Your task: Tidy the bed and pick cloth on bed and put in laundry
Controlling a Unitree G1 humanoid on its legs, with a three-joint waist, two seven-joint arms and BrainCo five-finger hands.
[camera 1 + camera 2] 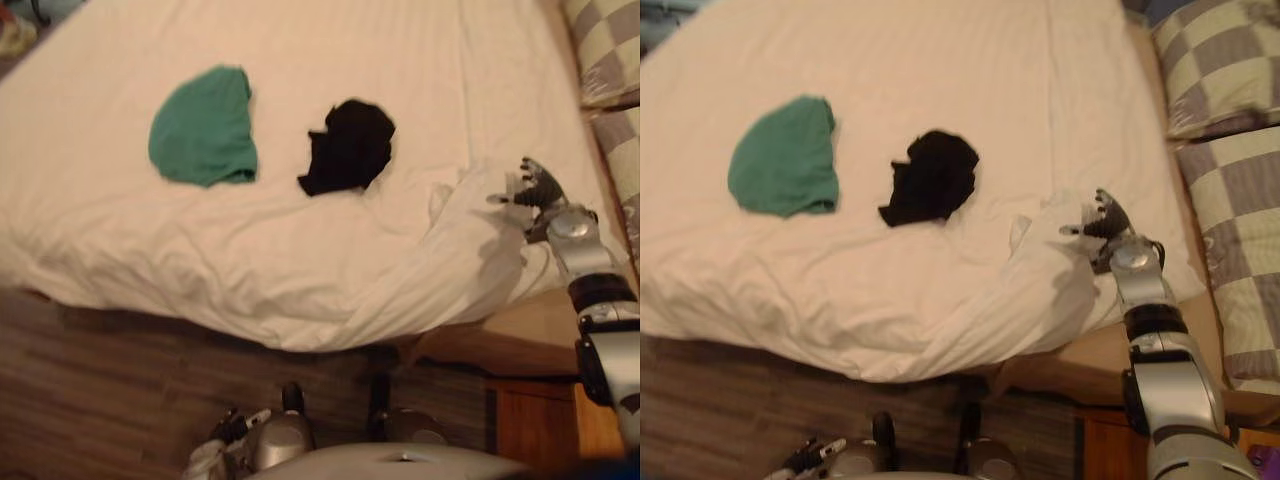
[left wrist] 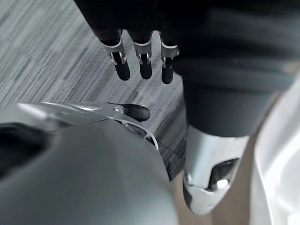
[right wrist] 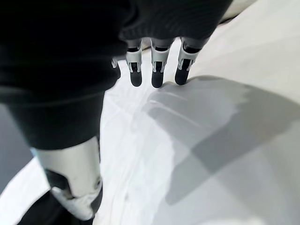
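Observation:
A green cloth (image 1: 203, 128) and a black cloth (image 1: 348, 147) lie apart on the white bed sheet (image 1: 300, 40), the green one to the left. My right hand (image 1: 1100, 222) is out over a bunched fold of the sheet (image 1: 1055, 260) near the bed's right front corner. Its fingers (image 3: 157, 61) are straight and hold nothing, with the tips close to the white fold. The black cloth is a short way left of this hand. My left hand (image 1: 225, 440) hangs low by the floor, with relaxed fingers (image 2: 143, 56) over the wooden boards.
Two checked pillows (image 1: 1220, 60) (image 1: 1240, 230) lie along the bed's right side. The sheet's front edge (image 1: 280, 320) drapes over the bedside above a wooden floor (image 1: 100, 390). A wooden bed frame corner (image 1: 520, 340) and an orange-brown cabinet (image 1: 530, 425) stand at the lower right.

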